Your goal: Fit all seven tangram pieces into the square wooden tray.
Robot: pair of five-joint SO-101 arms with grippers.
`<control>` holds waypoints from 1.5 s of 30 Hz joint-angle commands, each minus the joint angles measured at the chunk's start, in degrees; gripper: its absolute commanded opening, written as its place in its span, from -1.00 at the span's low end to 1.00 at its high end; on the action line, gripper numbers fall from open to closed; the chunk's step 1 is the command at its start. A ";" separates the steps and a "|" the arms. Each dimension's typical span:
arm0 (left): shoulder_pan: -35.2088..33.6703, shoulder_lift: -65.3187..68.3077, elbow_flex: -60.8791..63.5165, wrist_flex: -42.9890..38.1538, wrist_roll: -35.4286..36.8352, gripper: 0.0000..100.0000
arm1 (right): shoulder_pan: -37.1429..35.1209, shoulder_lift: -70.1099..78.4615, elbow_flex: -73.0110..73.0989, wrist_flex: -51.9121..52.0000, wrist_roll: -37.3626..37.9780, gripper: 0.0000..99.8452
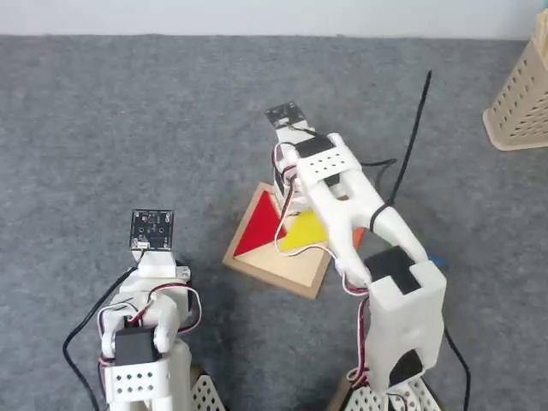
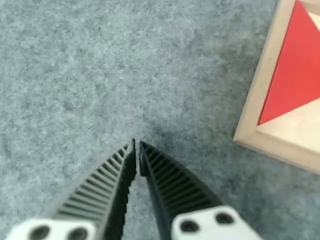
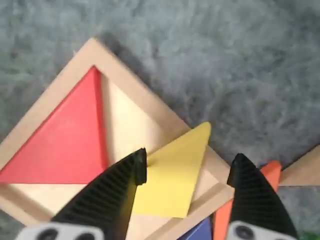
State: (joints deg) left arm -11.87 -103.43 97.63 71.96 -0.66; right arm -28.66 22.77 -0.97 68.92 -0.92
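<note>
The square wooden tray (image 1: 278, 278) lies on grey carpet in the middle. A red triangle (image 1: 259, 229) lies flat in it. A yellow triangle (image 3: 175, 175) rests tilted, one corner over the tray rim (image 3: 135, 82). My right gripper (image 3: 190, 164) hangs open just above the yellow triangle, its fingers either side of it and holding nothing. An orange piece (image 3: 227, 210) and a blue piece (image 3: 195, 232) sit by the tray's edge under the arm. A plain wood piece (image 3: 302, 170) lies beyond. My left gripper (image 2: 136, 146) is shut over bare carpet, a short way from the tray corner (image 2: 260, 100).
A beige perforated basket (image 1: 522, 94) stands at the far right edge. A black cable (image 1: 411, 145) runs up from the right arm across the carpet. Another blue piece (image 1: 437, 261) peeks out beside the right arm. Open carpet stretches left and behind the tray.
</note>
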 commanded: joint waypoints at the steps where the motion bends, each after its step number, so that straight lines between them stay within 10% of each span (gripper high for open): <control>1: -0.26 -1.23 -1.10 0.35 0.44 -0.98 | -2.24 -1.45 -2.73 1.54 -1.85 -0.47; 45: -0.26 -1.23 -1.10 0.35 0.44 -0.98 | 12.53 -15.60 9.05 4.35 -10.29 -0.99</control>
State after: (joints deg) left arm -11.87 -103.43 97.63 71.96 -0.66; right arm -18.20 13.27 7.21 74.02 -12.00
